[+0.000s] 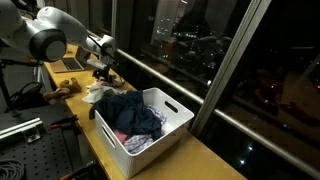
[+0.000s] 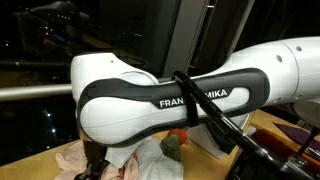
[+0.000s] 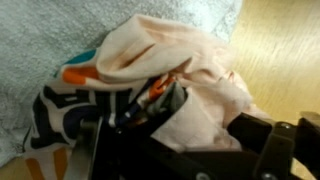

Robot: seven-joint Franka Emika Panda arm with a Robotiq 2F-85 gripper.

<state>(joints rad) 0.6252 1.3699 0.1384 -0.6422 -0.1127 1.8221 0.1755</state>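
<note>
In the wrist view my gripper [image 3: 185,135] reaches down into a heap of clothes. A bunched pale pink cloth [image 3: 190,60] fills the gap between the two dark fingers and touches both. Beside it lies a white cloth with orange and navy marks [image 3: 60,100], on a grey towel [image 3: 40,40]. In an exterior view the gripper [image 1: 103,72] hangs over that small heap [image 1: 98,92] on the wooden table, just behind a white bin [image 1: 175,125]. From the opposite side, the pink cloth [image 2: 75,160] shows under the big white arm [image 2: 170,95].
The white bin holds dark blue and pink clothes [image 1: 130,115]. A laptop [image 1: 70,63] stands farther back on the table. Dark windows with a rail [image 1: 160,75] run along the table's far side. A green and red object [image 2: 175,143] lies near the heap.
</note>
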